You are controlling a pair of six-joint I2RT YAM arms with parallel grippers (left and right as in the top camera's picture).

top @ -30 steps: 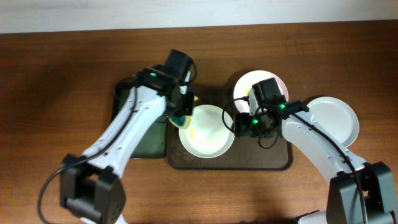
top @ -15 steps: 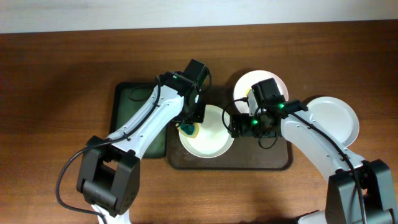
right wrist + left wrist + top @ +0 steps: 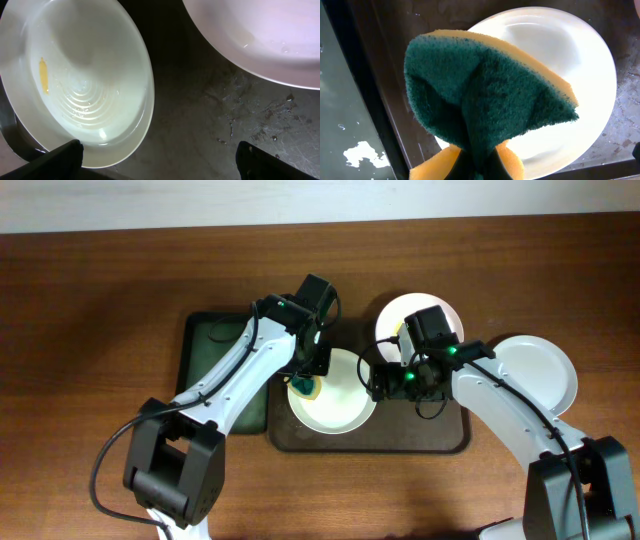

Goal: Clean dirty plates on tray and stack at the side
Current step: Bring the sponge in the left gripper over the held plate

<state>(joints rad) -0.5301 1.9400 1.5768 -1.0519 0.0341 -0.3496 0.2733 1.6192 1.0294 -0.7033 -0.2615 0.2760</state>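
Note:
A white plate [image 3: 340,398] with a yellow smear [image 3: 44,75] lies at the left of the brown tray [image 3: 420,438]. My left gripper [image 3: 306,380] is shut on a green and yellow sponge [image 3: 485,95], which is held above this plate's left part [image 3: 575,60]. My right gripper [image 3: 386,380] is open over the tray floor [image 3: 200,125], at the plate's right rim [image 3: 85,85]. A second plate [image 3: 400,315] lies at the tray's back, partly under my right arm; it also shows in the right wrist view [image 3: 260,35]. A third plate [image 3: 540,370] lies on the table right of the tray.
A narrower dark green tray [image 3: 212,365] with wet patches lies left of the brown tray, partly under my left arm; it also shows in the left wrist view [image 3: 340,110]. The brown tray's floor is wet and speckled. Bare wooden table [image 3: 100,300] surrounds both trays.
My left gripper has moved right with the sponge, from the plate's left edge to above the plate, then stayed still. My right arm has not moved.

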